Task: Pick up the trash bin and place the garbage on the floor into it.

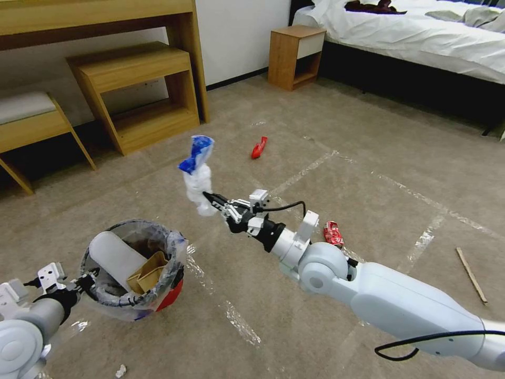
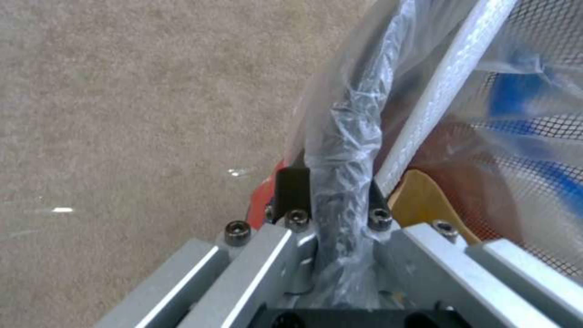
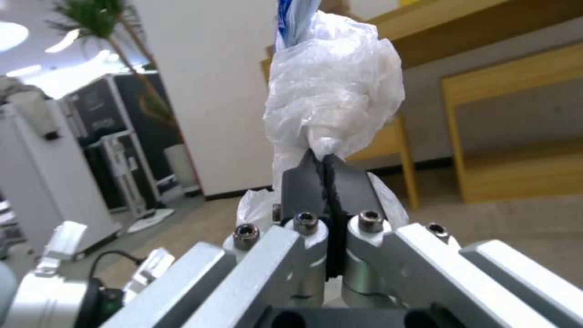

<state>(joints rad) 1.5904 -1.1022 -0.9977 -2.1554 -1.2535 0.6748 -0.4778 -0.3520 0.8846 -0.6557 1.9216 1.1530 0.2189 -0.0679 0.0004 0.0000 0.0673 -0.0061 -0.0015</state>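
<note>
Left gripper [image 1: 84,281] clamps the rim of the trash bin [image 1: 134,271], holding it tilted above the floor [image 1: 326,173]; a white slipper sole [image 1: 115,258] and cardboard box [image 1: 150,271] lie inside. Right gripper [image 1: 210,200], closed on a white-and-blue wad [image 1: 199,171], holds it raised just beyond the bin. Farther from the bin, a red wrapper [image 1: 259,148], red can [image 1: 333,233] and stick [image 1: 471,275] lie on the floor.

Carpet floor [image 1: 315,131], taped grid. Lying on it: red wrapper [image 1: 259,148] upper centre, crumpled red can [image 1: 333,233] centre right, thin stick [image 1: 471,275] right edge, small white scrap [image 1: 121,371] bottom left.
</note>
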